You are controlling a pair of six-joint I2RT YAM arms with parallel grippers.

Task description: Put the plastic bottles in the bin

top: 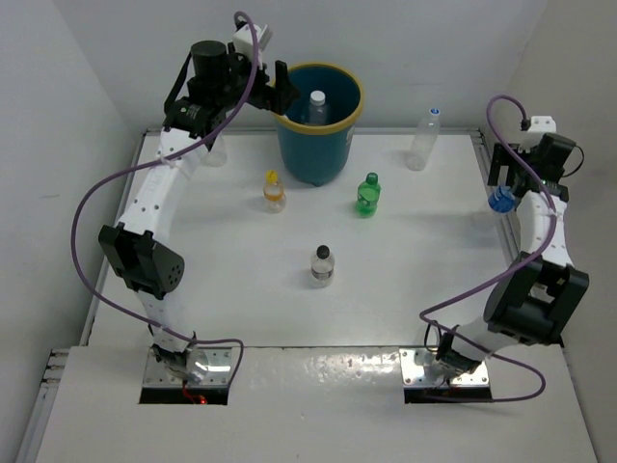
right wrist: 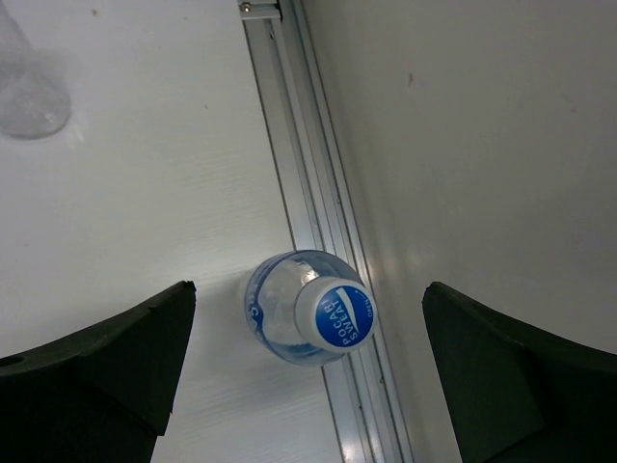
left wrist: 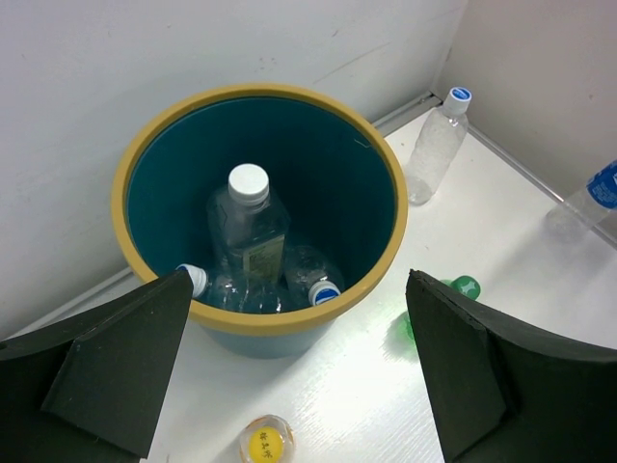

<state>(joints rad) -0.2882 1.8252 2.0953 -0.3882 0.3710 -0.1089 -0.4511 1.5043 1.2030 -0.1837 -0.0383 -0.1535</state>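
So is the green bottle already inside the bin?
No, the green bottle stands upright on the table, outside the bin.

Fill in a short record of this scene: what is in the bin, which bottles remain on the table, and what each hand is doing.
Bin: at least three bottles inside
On table: orange-filled bottle, green bottle, black-capped bottle, clear bottle at the back, blue-capped bottle by the right rail
Left hand: open, empty, above the bin's left rim
Right hand: open, above the blue-capped bottle
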